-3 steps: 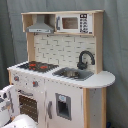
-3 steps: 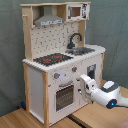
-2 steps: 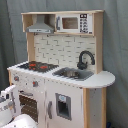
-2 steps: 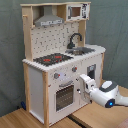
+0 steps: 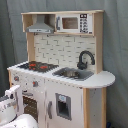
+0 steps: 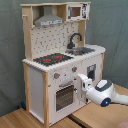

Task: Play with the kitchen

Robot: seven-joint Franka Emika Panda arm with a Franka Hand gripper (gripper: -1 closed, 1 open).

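1. Now we see the kitchen (image 6: 60,65) standing upright on the wooden table (image 6: 20,119), its oven door (image 6: 65,95) just in front of our claw (image 6: 81,85).
2. Compared with a second ago, the claw has come slightly nearer to the door; it is open, not clenched.
3. We judge that contact with the front is close.

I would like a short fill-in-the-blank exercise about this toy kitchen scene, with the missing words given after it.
1. The black faucet stands behind the ____.
2. The stovetop has rings of the colour ____.
3. The grey hood hangs above the ____.
4. In the second exterior view, the tool is at the kitchen's ____ side.

Missing words: sink; red; stovetop; front
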